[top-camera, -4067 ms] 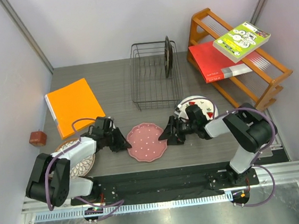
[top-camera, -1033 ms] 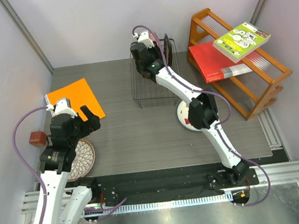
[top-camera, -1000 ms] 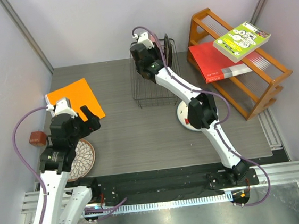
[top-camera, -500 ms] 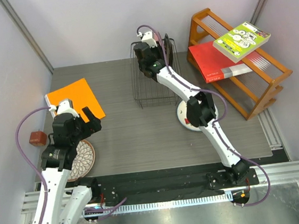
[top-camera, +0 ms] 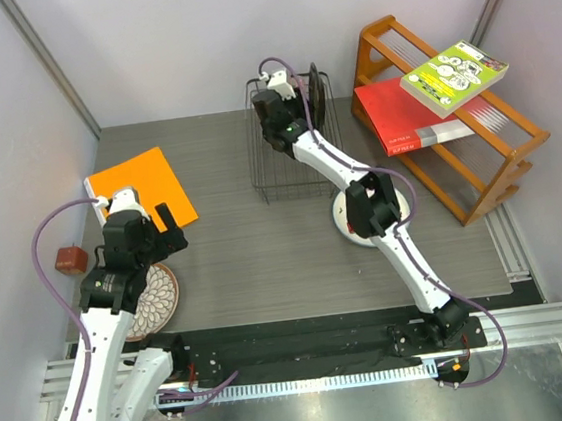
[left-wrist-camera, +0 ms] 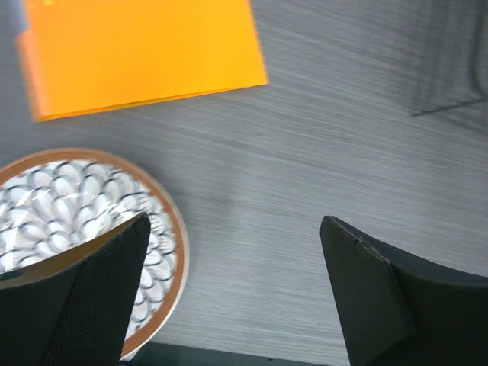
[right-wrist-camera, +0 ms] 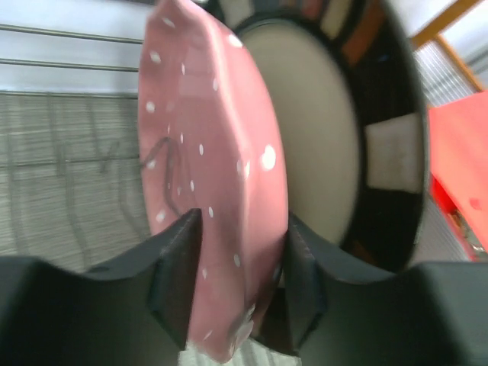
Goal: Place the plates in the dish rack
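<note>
Over the far rack: the right claw (right-wrist-camera: pixel 238 229) hangs above the black thin-wire rectangular dish rack (top-camera: pixel 267 177), and its arm reaches there across the grey bench (top-camera: pixel 266 262).
Right claw: one finger stands on each face of the pink scalloped plate with white dots (right-wrist-camera: pixel 206 152), close against its rim. If they press it or only flank it, I cannot tell.
Pink plate: it stands upright on its edge, just beside the round dark-rimmed plate with cream centre (right-wrist-camera: pixel 313 137). The rack wires show behind it. Its lower edge shows between the fingers.
Dark-rimmed plate: it is upright in the right part of the rack (top-camera: pixel 315 91).
White round plate (top-camera: pixel 339 214): it lies flat on the bench in front of the rack, and the right arm's elbow hides most of it.
Left claw (left-wrist-camera: pixel 235 223): it is spread wide and holds nothing, above the bench near its left side.
Brown-rimmed plate with white petal pattern (left-wrist-camera: pixel 61 198): it lies flat on the bench, partly under the claw's left finger.
Orange flat folder (top-camera: pixel 138 190): it lies beyond the petal plate, apart from it.
Orange wooden shelf (top-camera: pixel 489 184): it stands right of the rack and carries a red book (top-camera: pixel 402 117) and a green book (top-camera: pixel 453 77).
</note>
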`<state>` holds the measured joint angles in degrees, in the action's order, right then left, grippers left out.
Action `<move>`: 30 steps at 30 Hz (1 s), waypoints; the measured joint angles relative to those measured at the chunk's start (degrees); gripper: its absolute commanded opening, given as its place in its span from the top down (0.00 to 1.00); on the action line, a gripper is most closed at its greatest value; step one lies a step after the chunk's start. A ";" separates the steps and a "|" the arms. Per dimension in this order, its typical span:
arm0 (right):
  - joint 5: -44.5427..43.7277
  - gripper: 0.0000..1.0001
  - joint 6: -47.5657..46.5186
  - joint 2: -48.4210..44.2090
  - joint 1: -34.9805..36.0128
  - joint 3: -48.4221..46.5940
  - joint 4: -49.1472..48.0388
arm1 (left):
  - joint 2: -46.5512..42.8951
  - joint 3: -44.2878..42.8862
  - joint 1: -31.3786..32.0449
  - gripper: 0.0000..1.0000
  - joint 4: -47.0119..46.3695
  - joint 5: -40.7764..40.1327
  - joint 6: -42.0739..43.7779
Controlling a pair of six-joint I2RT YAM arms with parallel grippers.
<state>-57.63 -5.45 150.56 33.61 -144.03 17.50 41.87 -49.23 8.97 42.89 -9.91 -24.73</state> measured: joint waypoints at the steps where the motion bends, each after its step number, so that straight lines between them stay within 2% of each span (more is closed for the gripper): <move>1: -0.24 0.41 -0.15 -0.52 0.02 0.61 -0.09 | -0.02 -0.04 0.00 0.12 0.72 -1.53 0.15; 5: -1.36 0.38 -0.81 -4.13 0.74 2.84 0.96 | 1.66 -2.73 -0.02 0.12 5.95 -8.39 1.25; 6: -1.55 0.38 -1.11 -5.29 1.22 3.39 1.05 | 2.67 -4.42 -0.09 0.19 7.21 -9.03 1.81; 7: -1.84 0.38 -1.57 -7.06 2.03 4.37 1.18 | 4.70 -6.80 -0.11 0.36 8.63 -9.05 3.15; 9: -2.14 0.37 -2.14 -11.87 4.50 7.52 1.33 | 8.81 -12.15 -0.15 0.60 11.30 -8.52 8.00; 10: -2.29 0.36 -2.19 -14.91 6.10 9.75 1.57 | 11.06 -14.93 -0.20 0.86 11.98 -8.83 11.91; 11: -2.21 0.34 -2.12 -18.40 7.93 12.52 1.55 | 12.17 -15.93 -0.26 0.95 12.04 -8.81 14.27; 12: -1.92 0.28 -1.92 -21.81 9.73 15.39 1.92 | 13.16 -16.02 -0.87 1.00 11.67 -8.50 18.36; 14: -0.09 0.28 -0.66 -28.89 13.25 20.81 3.34 | 12.35 -14.27 -2.84 1.00 13.16 -6.43 26.38; 17: 10.36 0.25 0.46 -36.79 17.31 25.77 7.91 | 7.28 -11.80 -4.59 1.00 18.32 -3.13 37.94; 21: 27.82 0.02 1.20 -40.65 16.37 28.39 15.34 | 0.94 -7.48 -4.68 1.00 24.41 2.14 50.29; 23: 37.86 0.01 1.27 -40.57 15.13 29.29 19.39 | 0.57 -4.26 -4.68 1.00 26.51 4.26 54.29; 27: 51.76 0.01 2.54 -40.30 13.62 32.96 24.83 | 3.52 3.91 -4.90 1.00 26.38 6.78 58.75; 30: 58.29 0.02 4.17 -40.33 13.81 36.70 26.34 | 4.11 9.90 -5.29 1.00 23.78 7.28 61.16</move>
<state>0.67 -1.28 110.24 47.42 -107.33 43.83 45.98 -39.33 3.68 66.67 -2.63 36.42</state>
